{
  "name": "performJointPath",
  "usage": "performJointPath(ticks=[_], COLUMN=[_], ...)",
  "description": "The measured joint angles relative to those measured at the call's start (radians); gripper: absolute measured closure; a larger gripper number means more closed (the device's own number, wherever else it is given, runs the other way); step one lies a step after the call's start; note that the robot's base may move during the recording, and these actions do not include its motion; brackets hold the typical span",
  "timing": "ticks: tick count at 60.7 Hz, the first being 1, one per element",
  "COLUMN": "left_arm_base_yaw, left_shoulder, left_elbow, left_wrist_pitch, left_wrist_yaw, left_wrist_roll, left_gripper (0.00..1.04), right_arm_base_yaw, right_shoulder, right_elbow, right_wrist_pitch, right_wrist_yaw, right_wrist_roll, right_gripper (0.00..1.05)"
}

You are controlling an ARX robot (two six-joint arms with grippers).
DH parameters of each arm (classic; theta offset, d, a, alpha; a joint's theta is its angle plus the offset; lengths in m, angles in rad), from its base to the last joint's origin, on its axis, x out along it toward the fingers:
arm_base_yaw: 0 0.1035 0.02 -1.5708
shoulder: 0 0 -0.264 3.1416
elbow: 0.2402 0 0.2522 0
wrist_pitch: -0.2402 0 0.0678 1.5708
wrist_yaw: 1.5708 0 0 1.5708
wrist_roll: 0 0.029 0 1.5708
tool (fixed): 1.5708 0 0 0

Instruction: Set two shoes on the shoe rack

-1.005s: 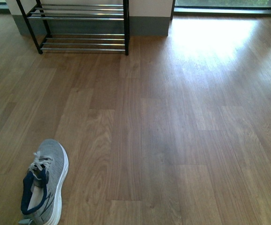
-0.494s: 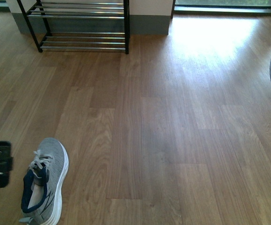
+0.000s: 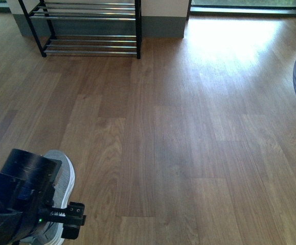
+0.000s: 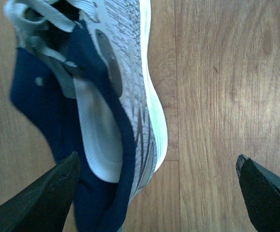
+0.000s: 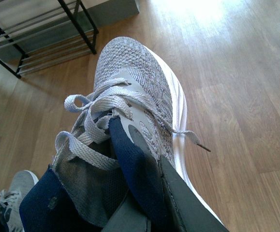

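Left gripper (image 4: 157, 158) hangs spread wide over the 1st sneaker (image 4: 125, 82), which lies on the floor (image 3: 188, 153) at its near left corner. Right gripper (image 5: 147, 198) pinches the 2nd sneaker (image 5: 140, 82) by its dark collar, raised toward the right edge. Rack (image 3: 86, 30) stands at the far left corner.

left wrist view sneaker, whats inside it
Inside the sneaker you can see navy lining and a pale insole at the heel. The toe end is hidden under the laces.
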Motion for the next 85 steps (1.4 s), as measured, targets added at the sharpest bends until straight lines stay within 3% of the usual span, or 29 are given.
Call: performJointPath(ticks=[24,53,59,85], left_arm_base_yaw=[-0.026,-0.026,-0.023,-0.003], left_shoulder=[0.235,0.237,0.177,-0.269], left_elbow=[0.335,0.339,0.271,-0.046], left_wrist_pitch=[-0.164,-0.139,-0.103,0.054], left_wrist_yaw=[-0.002,-0.009,0.013,0.013], left_wrist_roll=[-0.022,-0.028,-0.029,0.156], left_gripper=[0.12,0.82,1.03,1.03], right_arm_base_yaw=[0.0,0.0,0.0,0.0], right_shoulder=[0.0,0.0,0.0,0.0], right_elbow=[0.0,0.0,0.0,0.0], right_wrist_pitch=[0.0,0.0,0.0,0.0], right_wrist_yaw=[0.0,0.0,0.0,0.0], right_wrist_roll=[0.0,0.0,0.0,0.0], right_gripper=[1.03,1.03,1.03,1.03])
